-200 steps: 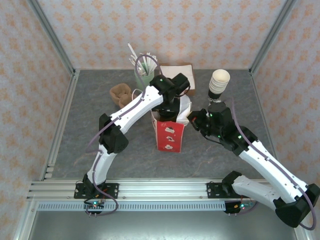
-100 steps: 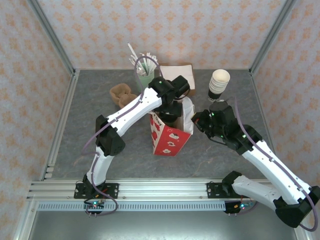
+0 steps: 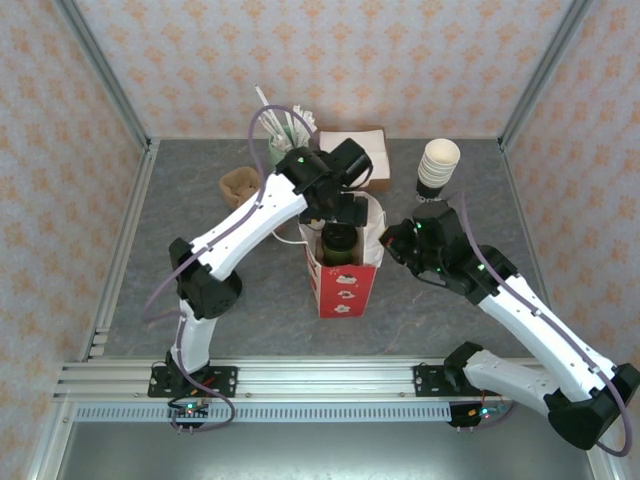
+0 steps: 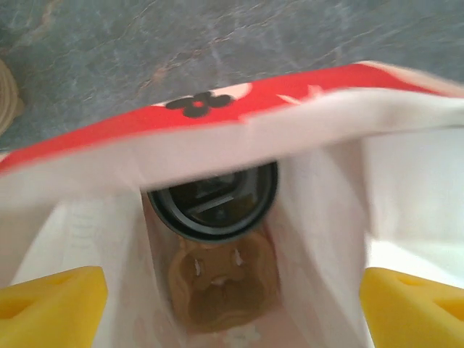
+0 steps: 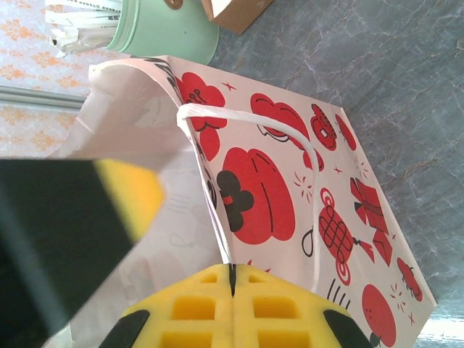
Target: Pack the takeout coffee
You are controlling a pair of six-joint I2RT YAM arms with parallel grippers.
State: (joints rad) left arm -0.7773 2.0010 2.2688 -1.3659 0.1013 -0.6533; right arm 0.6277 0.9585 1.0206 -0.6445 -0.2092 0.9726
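Item: coffee cup (image 4: 212, 197), black lid up, inside paper bag (image 3: 345, 285), close to red front wall. Brown cardboard holder (image 4: 221, 286) on bag floor beside it; whether cup sits in holder, cannot tell.
Left hand (image 3: 347, 208): wide, empty, above bag mouth.
Right hand (image 5: 232, 290): closed, pinching bag rim.
Risks:
- Left fingers snag rim on withdrawal, tip bag on bench (image 3: 260, 310).
- Abrupt release by right hand lets wall fold inward, knock cup.
- Cup, if unseated, may lean, leak at lid.
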